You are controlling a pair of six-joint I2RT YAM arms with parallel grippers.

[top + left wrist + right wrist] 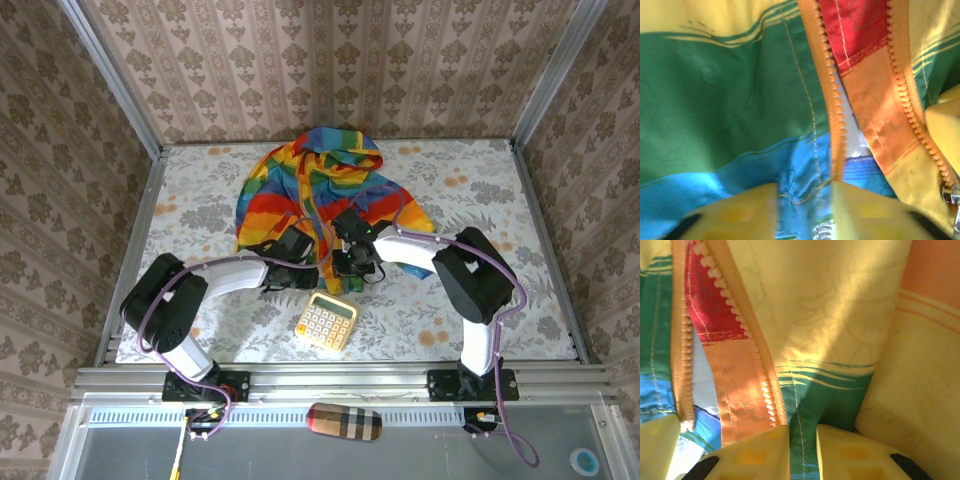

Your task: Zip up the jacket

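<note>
Top external view: the desk (520, 200) has the jacket (310, 190) spread from the middle toward the far edge, front unzipped. The left gripper (805, 200) is closing on its blue hem by the zipper band (832, 100). The right gripper (802, 440) is closing on a green stripe. A calculator (326, 321) sits by the near edge.

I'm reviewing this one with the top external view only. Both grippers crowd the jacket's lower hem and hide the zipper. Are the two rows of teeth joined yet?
Observer: No. The left wrist view shows the jacket with its tooth rows lying apart and a red-orange strip of fabric between them.
Operator: Is the right gripper holding cloth?
Observer: Not yet. In the right wrist view, the right gripper has green fabric between its open fingers, just beside a tooth row.
</note>
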